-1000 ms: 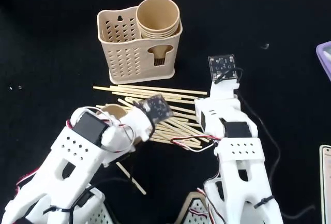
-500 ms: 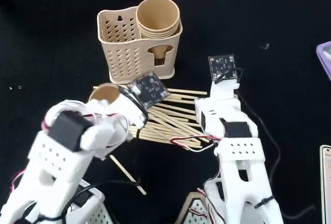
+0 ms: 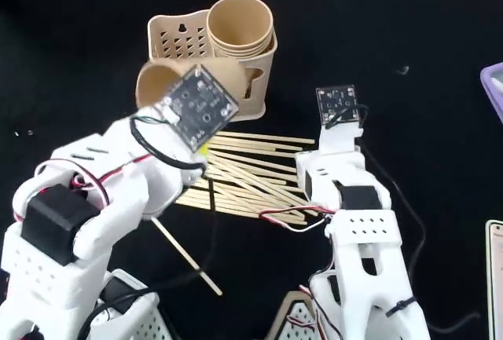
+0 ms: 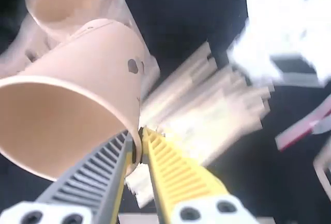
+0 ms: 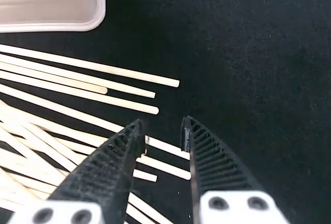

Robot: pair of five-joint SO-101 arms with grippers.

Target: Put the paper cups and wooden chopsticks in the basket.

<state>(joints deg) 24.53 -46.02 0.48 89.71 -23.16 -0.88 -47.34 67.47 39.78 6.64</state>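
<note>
Chopstick pile (image 3: 251,187) lies on the black table (image 3: 440,159) btwn the two arms. It's a loose fan, most sticks running roughly crosswise. One stray chopstick (image 3: 185,256) sits apart on the near side, angled, one end under the L arm.

R gripper (image 5: 161,128) hangs low over the right end of the pile. Its jaws are partly apart w/ nothing btwn them. The tips are just over a couple of sticks; can't tell if they touch.

L gripper (image 4: 137,138) is up off the table, clamped on the rim of a paper cup (image 3: 167,81). The grey finger (image 4: 98,169) is inside the wall, the yellow finger (image 4: 173,175) outside. The cup is tipped on its side, mouth toward the left of the table. It's in the air in front of the basket (image 3: 182,35), overlapping the front wall in the high view, not inside.

The basket stands upright past the pile on the far side and has two compartments. The right compartment holds a nested stack of cups (image 3: 240,20), upright, rims above the basket wall.

Purple item (image 3: 493,81) is at the far right edge, well apart from everything else.
</note>
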